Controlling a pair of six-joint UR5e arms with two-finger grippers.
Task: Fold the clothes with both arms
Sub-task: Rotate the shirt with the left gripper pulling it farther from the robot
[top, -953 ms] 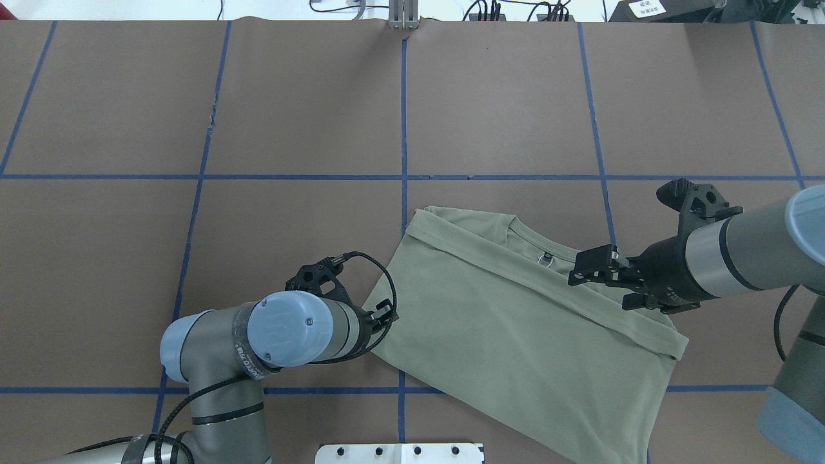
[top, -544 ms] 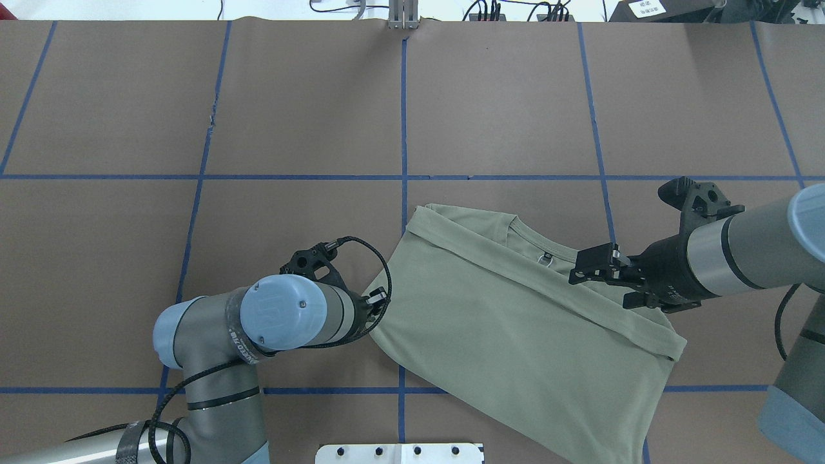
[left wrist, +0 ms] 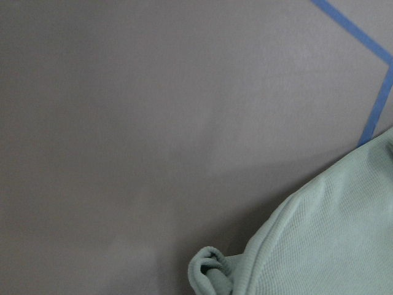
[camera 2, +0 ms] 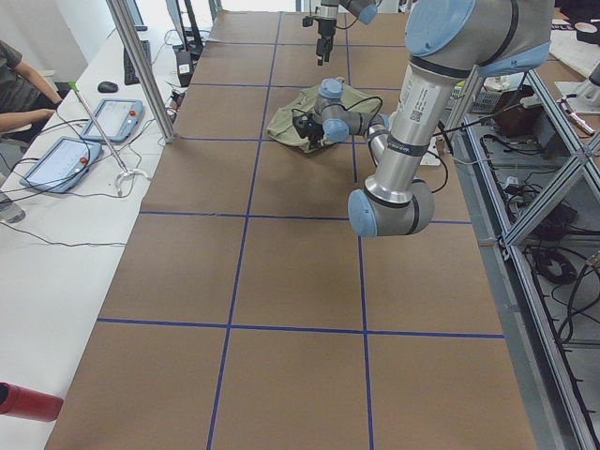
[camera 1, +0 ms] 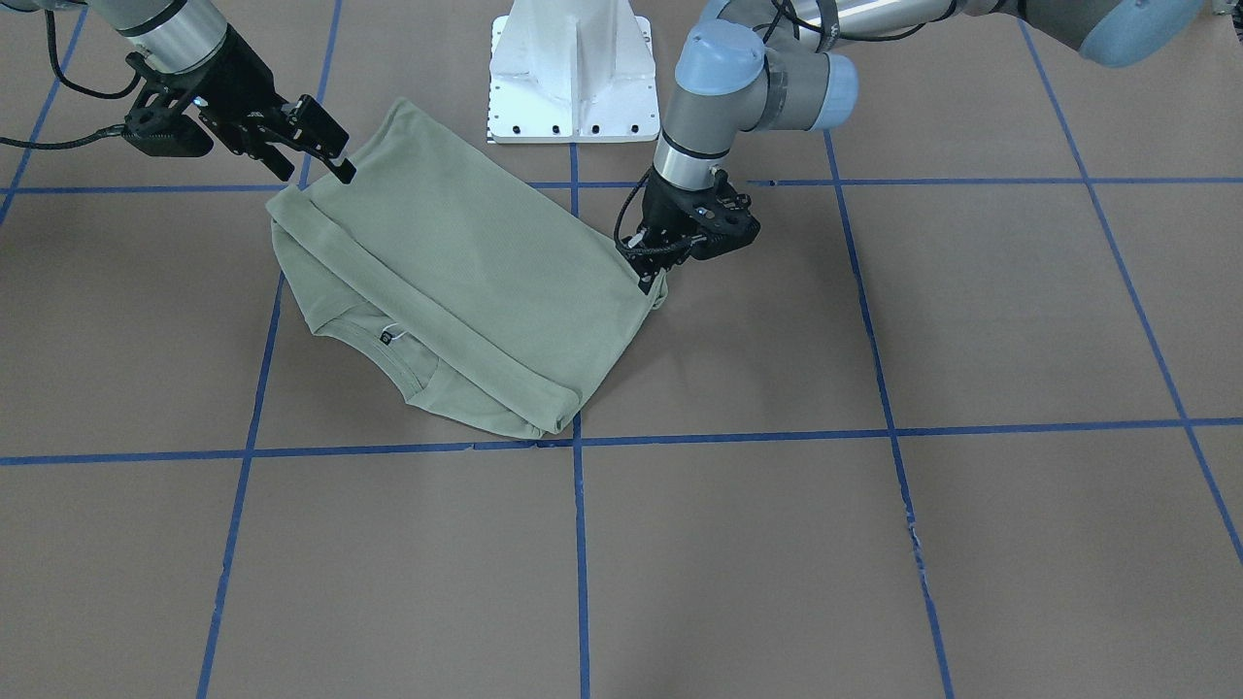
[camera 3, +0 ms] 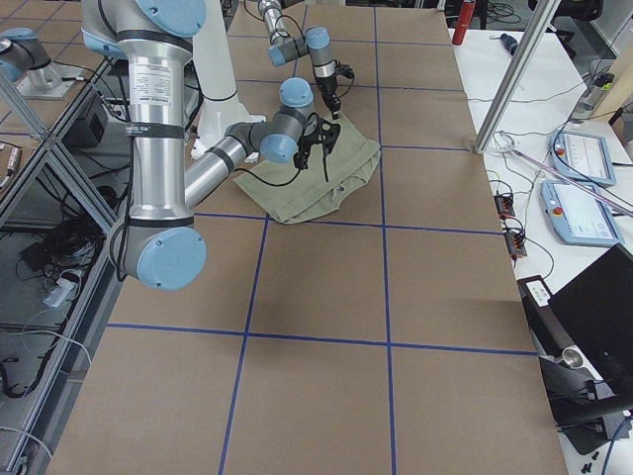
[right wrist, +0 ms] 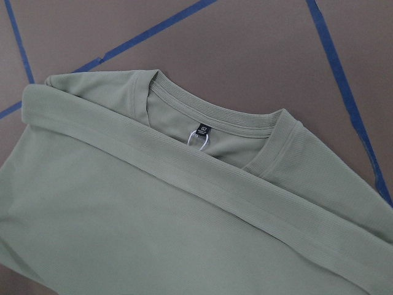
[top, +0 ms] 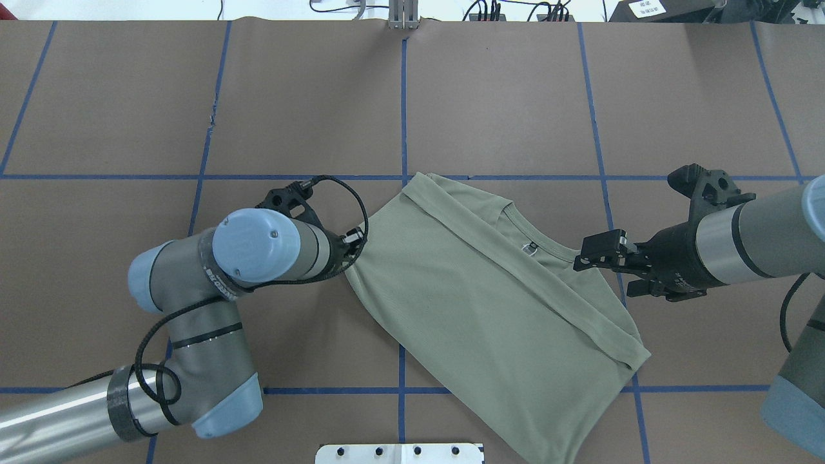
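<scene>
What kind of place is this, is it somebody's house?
Most likely a robot lab, not a house. Two industrial arms, the left arm and the right arm, work on a shirt on a big table gridded with blue tape, and control tablets lie on a side bench.

The shirt point(top: 490, 309) is covering the middle squares of the table point(top: 309, 96). The left arm point(top: 258, 245) is hanging low at the shirt's corner on the robot's left side, blocking that approach. The right gripper point(top: 583, 254) is hovering at the shoulder edge. Beyond the shirt, bare table is lying open, while the white pedestal point(top: 399, 453) is standing at the near edge.
</scene>
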